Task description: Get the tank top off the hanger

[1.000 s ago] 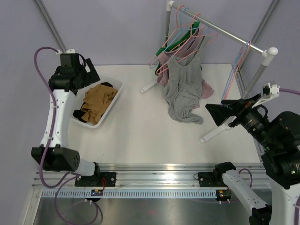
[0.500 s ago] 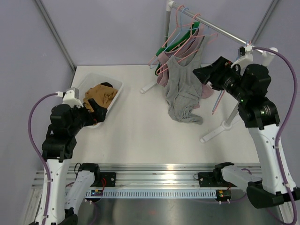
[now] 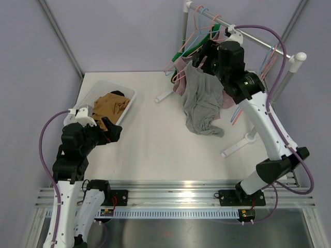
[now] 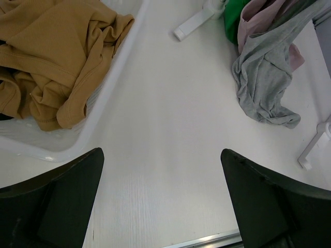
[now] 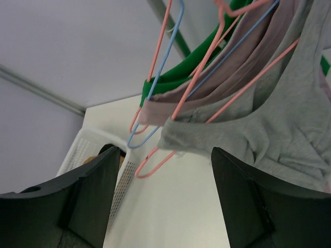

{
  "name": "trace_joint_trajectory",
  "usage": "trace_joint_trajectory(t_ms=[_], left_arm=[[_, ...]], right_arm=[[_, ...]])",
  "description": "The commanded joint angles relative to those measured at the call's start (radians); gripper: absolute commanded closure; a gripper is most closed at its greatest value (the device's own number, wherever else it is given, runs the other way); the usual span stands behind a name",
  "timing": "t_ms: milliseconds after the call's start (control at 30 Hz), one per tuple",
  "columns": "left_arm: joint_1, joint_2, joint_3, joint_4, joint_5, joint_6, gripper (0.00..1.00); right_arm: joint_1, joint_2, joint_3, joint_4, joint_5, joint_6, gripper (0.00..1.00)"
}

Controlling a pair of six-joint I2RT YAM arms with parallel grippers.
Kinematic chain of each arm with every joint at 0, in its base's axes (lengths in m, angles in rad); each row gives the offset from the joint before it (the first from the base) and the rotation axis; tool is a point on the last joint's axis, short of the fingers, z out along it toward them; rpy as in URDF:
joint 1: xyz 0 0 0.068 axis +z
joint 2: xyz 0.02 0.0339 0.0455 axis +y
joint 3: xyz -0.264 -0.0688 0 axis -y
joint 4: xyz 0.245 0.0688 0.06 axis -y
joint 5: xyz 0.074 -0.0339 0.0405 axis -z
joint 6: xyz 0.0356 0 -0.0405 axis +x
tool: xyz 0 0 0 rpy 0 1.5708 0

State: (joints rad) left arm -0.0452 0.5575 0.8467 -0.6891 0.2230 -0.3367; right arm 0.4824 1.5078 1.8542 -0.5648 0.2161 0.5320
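A grey tank top [image 3: 201, 101] hangs on a pink hanger [image 3: 181, 77] from the rail [image 3: 248, 35] of a white rack, its hem pooled on the table. It also shows in the right wrist view [image 5: 279, 129] on the pink hanger [image 5: 170, 157] and in the left wrist view [image 4: 264, 77]. My right gripper [image 3: 202, 58] is open, raised beside the hangers just above the grey top's shoulder, holding nothing; in its wrist view [image 5: 165, 206] the jaws stand wide apart. My left gripper [image 3: 113, 133] is open and empty above the table, by the basket's front edge, jaws wide [image 4: 163, 201].
A white basket [image 3: 124, 111] holds a tan garment [image 3: 107, 107] at the left. A mauve top [image 3: 226, 98] and a green garment [image 3: 199, 46] hang behind the grey one. Empty blue and pink hangers [image 3: 266, 64] hang at the rail's right. The rack's white feet [image 3: 235, 144] lie on the table.
My right arm has swung up and left, from the rack's right end to the hangers above the grey top. My left gripper has shifted forward, to the basket's front edge.
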Motion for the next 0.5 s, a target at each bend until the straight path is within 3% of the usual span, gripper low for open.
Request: trace_joint_trajectory(t_ms=[0,333,467], left_arm=[[-0.002,-0.007,-0.014,0.051,0.022,0.004,0.01],[-0.004,-0.025,-0.02,0.057,0.056,0.008,0.01],[-0.005,-0.039,-0.021,0.059,0.068,0.008,0.01]], right_arm=[[0.018,0.112,0.143,-0.032,0.241,-0.073,0.21],[0.021,0.379,0.454,-0.11,0.315,-0.112,0.25],[0.021,0.459,0.504,-0.132,0.396,-0.129,0.3]])
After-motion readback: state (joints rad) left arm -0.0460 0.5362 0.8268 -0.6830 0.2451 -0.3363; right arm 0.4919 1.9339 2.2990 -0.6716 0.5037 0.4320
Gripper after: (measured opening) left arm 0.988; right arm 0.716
